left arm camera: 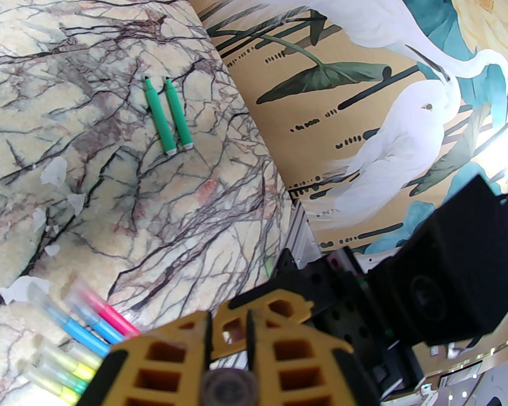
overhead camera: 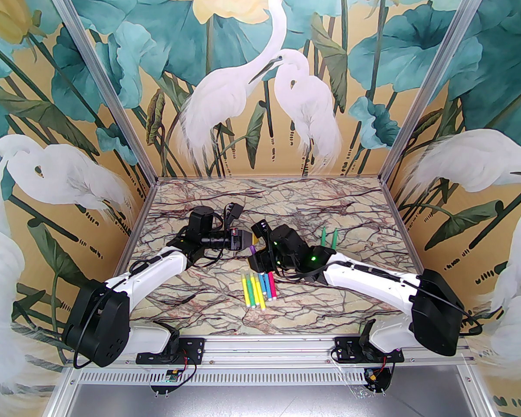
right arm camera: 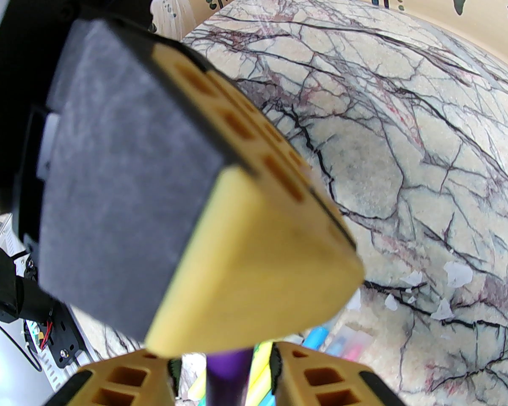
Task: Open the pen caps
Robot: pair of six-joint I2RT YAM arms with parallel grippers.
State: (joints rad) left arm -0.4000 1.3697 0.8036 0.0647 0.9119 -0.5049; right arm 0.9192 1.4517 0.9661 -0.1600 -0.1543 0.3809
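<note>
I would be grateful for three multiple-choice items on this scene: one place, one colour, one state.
1. The green pens lie: A in a gripper; B apart from the row, far right; C under an arm.
2. The held pen is: A purple; B orange; C black.
3. The left gripper is: A wide open; B shut on that pen; C half open.
B: they lie alone right of the row. A: its barrel shows purple. B: the fingers close on its end.
</note>
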